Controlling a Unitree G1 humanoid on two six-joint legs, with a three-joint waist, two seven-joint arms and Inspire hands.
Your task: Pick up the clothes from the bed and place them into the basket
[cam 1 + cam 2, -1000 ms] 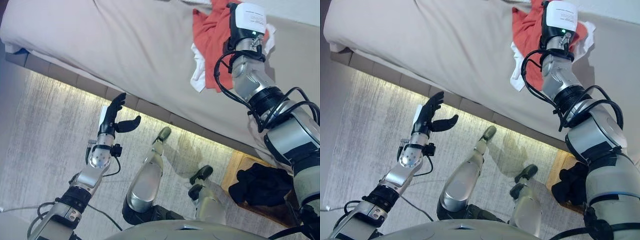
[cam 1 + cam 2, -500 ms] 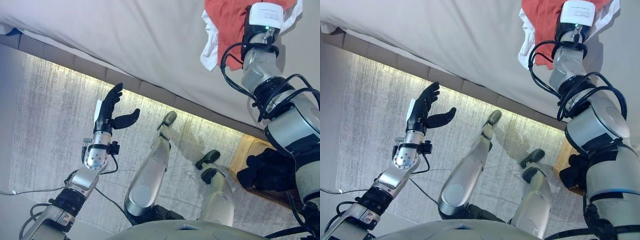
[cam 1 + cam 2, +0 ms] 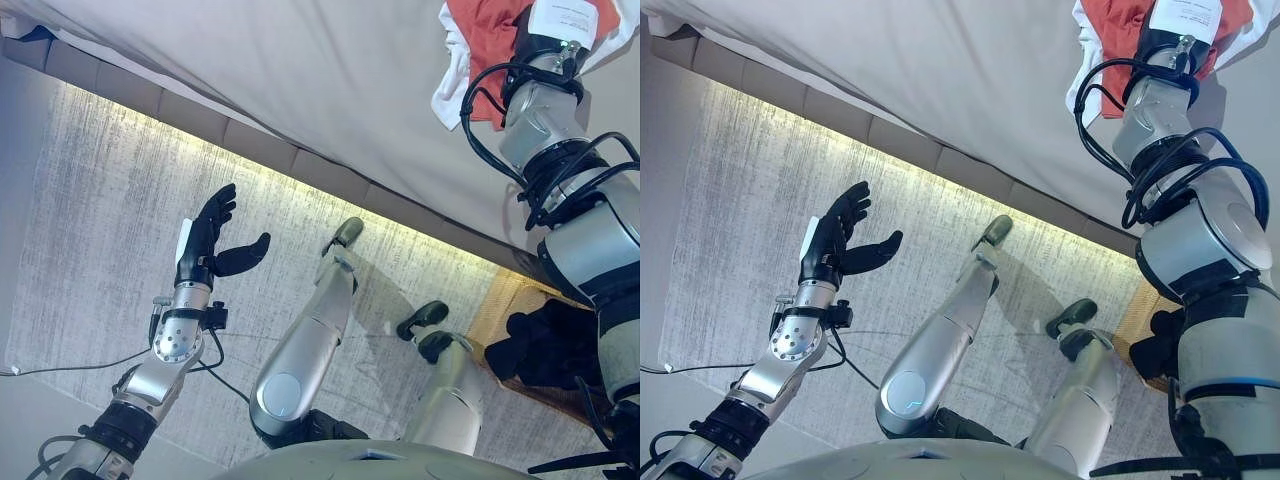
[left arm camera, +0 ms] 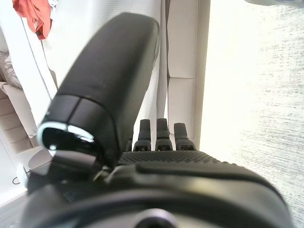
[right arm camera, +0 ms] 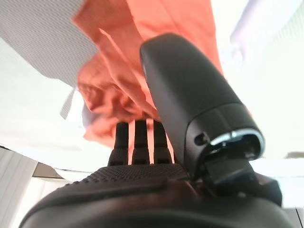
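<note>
An orange-red garment (image 3: 485, 28) lies bunched on the bed (image 3: 300, 80) at the far right, with a white garment (image 3: 450, 85) beside and under it. My right arm reaches up onto this pile. In the right wrist view my right hand (image 5: 142, 175) is open, its straight fingers (image 5: 141, 137) against the orange cloth (image 5: 123, 85) and its thumb above it. My left hand (image 3: 205, 235) is open and empty, held over the floor in front of the bed. The wooden basket (image 3: 498, 305) stands on the floor at the lower right with black clothes (image 3: 545, 345) in it.
The bed's base (image 3: 250, 140) runs across the view with a strip of light under it. A grey rug (image 3: 90, 220) covers the floor between the bed and me. The left wrist view shows the orange garment (image 4: 33, 16) far off.
The whole picture has shifted, so the camera has moved and the bed sits higher in view. My right hand stays at the orange garment. My left hand stays open.
</note>
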